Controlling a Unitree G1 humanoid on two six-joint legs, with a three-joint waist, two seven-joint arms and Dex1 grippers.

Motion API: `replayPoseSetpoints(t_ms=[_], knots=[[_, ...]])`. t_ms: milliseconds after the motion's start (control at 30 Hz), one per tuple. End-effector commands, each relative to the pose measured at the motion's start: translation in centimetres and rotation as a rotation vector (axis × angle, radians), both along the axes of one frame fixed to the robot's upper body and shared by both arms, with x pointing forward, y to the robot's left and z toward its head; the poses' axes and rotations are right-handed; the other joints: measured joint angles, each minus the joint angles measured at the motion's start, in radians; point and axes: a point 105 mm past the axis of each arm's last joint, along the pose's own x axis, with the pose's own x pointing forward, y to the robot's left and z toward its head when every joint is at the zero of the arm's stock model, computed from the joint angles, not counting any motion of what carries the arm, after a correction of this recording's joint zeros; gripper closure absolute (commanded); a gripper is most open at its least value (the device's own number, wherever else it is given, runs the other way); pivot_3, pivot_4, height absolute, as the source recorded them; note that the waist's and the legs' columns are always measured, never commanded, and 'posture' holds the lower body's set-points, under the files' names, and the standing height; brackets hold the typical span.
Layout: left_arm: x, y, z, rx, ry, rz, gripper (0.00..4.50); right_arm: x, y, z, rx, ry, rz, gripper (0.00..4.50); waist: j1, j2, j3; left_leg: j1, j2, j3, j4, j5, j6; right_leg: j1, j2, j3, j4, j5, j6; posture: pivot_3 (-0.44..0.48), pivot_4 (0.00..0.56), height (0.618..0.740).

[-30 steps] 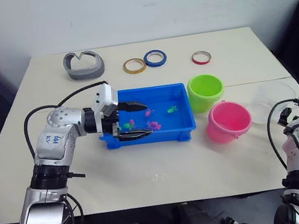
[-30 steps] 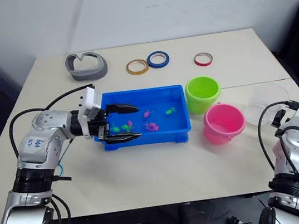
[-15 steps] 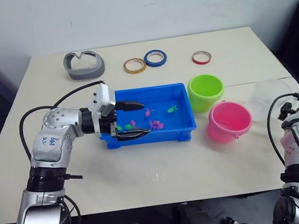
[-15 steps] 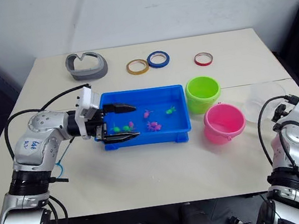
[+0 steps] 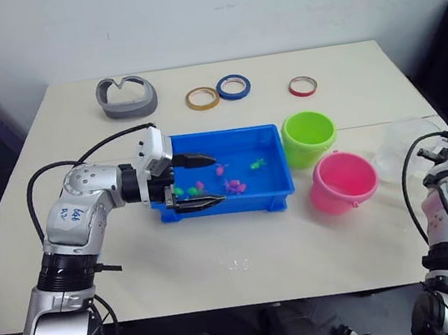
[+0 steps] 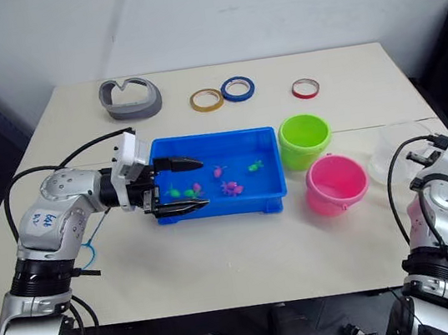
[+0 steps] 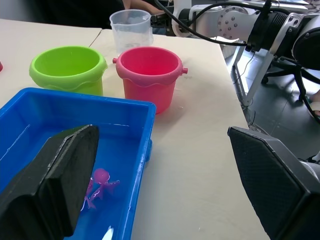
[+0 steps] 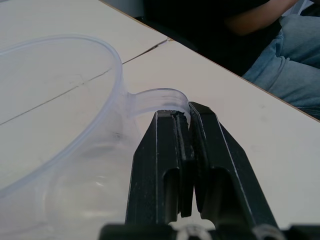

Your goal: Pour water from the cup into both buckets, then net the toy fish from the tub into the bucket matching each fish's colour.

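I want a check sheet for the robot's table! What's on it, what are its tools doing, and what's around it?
Surface: pale table with a seam line at its right side.
Job's things: blue tub holding pink and green toy fish; green bucket and pink bucket beside it; clear cup at the right edge. Net: likely the light-blue looped piece beside the left arm.
Clutter: grey band, yellow tape ring, blue tape ring, red tape ring, all along the far side.
Tools: left tool open, one finger over the tub; right tool shut on the cup's handle.
Cables: black cables loop along both arms.
Surroundings: white wall; a seated person's jeans beyond the table.
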Motion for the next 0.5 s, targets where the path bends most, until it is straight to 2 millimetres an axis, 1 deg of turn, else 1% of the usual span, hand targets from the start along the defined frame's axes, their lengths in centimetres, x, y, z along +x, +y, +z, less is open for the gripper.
replayPoseSetpoints(t_ms=[33, 133, 200, 367, 500], knots=[[-0.4, -0.1, 1.2, -0.018, -0.046, -0.01, 0.0, -0.6, -0.6, 1.1, -0.031, -0.026, -0.014, 4.43, 0.0, 0.0, 0.0, 0.0, 0.0, 0.0, 0.0, 0.0, 0.0, 0.0, 0.0, 0.0, 0.0, 0.0, 0.0, 0.0, 0.15, 0.738], [-0.3, -0.1, 1.1, -0.015, -0.042, -0.006, 0.0, -0.7, -0.4, 1.0, -0.02, -0.031, 0.006, 4.43, 0.001, 0.0, 0.0, 0.0, 0.0, 0.0, 0.0, 0.0, 0.0, 0.0, 0.0, 0.0, 0.0, 0.0, 0.0, 0.0, 0.15, 0.738], [-0.3, 0.0, 1.0, -0.012, -0.038, 0.001, 0.0, -0.8, -0.2, 1.3, -0.004, -0.053, 0.022, 4.43, 0.001, 0.0, 0.0, 0.0, 0.0, 0.0, 0.0, 0.0, 0.0, 0.0, 0.0, 0.0, 0.0, 0.0, 0.0, 0.0, 0.15, 0.738], [0.0, 0.1, 1.2, -0.022, -0.036, 0.012, 0.0, -1.5, 0.4, 3.3, 0.013, -0.134, 0.081, 4.43, 0.001, 0.001, 0.0, 0.0, 0.0, 0.0, 0.0, 0.0, 0.0, 0.0, 0.0, 0.0, 0.0, 0.0, 0.0, 0.0, 0.15, 0.738], [0.0, 0.1, 1.3, -0.022, -0.037, 0.012, 0.0, -2.1, 0.8, 4.6, -0.006, -0.153, 0.122, 4.43, 0.001, 0.001, 0.001, 0.0, 0.0, 0.0, 0.0, 0.0, 0.0, 0.0, 0.0, 0.0, 0.0, 0.0, 0.0, 0.0, 0.15, 0.738]])
